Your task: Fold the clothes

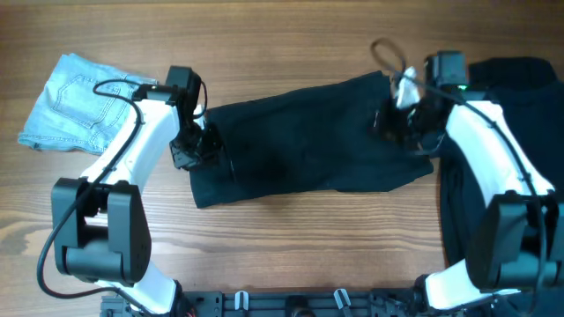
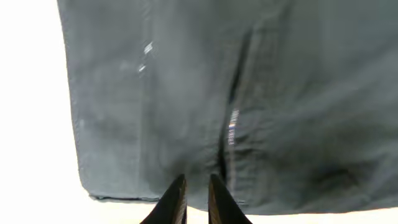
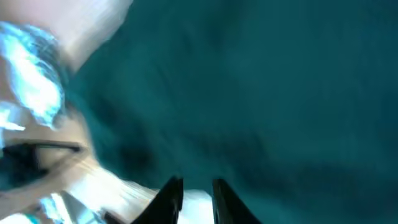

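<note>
The black shorts [image 1: 308, 141] lie spread across the middle of the table. My left gripper [image 1: 198, 148] sits at their left end. In the left wrist view its fingers [image 2: 196, 186] are closed to a narrow gap over the hem of the shorts [image 2: 249, 93], near a corner. My right gripper [image 1: 397, 119] is at the right end of the shorts. The right wrist view is blurred. Its fingers [image 3: 196, 186] are close together above the edge of the dark cloth [image 3: 261, 93], with something pale showing between them.
Folded light-blue jeans [image 1: 75, 101] lie at the far left. Another black garment [image 1: 515, 106] lies at the right edge, under my right arm. A black cable [image 1: 388, 55] loops behind the right gripper. A black rail [image 1: 291, 304] runs along the front edge.
</note>
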Available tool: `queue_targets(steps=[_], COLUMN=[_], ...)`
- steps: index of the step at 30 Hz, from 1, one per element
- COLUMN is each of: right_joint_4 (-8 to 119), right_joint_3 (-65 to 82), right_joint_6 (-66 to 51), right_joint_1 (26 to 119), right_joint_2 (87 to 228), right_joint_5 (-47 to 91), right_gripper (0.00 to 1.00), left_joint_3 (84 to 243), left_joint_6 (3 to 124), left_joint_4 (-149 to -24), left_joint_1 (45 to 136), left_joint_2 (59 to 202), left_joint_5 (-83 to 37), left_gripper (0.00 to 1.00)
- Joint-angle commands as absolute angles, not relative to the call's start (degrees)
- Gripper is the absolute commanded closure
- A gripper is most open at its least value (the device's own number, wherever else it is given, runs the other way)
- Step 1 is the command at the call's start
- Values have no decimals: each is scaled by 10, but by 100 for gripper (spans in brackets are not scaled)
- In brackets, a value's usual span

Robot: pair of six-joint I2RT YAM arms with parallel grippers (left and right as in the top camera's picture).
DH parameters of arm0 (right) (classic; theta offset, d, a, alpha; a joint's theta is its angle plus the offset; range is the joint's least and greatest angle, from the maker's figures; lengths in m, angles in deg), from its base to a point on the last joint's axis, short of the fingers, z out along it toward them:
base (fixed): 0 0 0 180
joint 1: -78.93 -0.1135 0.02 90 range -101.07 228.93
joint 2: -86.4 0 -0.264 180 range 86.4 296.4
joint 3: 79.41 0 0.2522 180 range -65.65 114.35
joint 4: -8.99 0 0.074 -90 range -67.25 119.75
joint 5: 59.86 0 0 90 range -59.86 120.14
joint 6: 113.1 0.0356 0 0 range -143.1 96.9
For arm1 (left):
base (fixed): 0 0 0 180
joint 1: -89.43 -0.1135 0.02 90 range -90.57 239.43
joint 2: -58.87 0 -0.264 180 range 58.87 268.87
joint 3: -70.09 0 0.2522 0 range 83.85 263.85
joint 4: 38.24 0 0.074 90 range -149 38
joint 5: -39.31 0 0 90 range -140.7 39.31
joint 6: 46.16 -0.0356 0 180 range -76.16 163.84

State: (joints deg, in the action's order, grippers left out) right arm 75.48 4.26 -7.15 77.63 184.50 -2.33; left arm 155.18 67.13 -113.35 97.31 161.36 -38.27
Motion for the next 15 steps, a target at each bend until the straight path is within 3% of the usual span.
queue_targets(steps=[1,5,9,13,15], right_joint_4=[761,649,688,714,717], right_joint_3=[-29,-146,-134,-81,-59], right_joint_6=[-103,-8,22,-141,-197], right_joint_1=[747,756,829,840,832], right_joint_2=[1862,1887,1883,1837,1793], right_joint_5=[100,158,198,52,-46], right_gripper=[80,79,81,67,58], left_joint_3=[1498,1428,1412,1453,1477], left_joint_6=[714,753,791,725,680], left_joint_4=[-1133,-1080,-1077,-1086,-1087], left_joint_1=[974,973,933,871,862], left_joint_2=[1608,1609,1609,1602,1587], left_joint_5=[-407,-448,-512,-435,-367], left_gripper=[87,86,85,86,75])
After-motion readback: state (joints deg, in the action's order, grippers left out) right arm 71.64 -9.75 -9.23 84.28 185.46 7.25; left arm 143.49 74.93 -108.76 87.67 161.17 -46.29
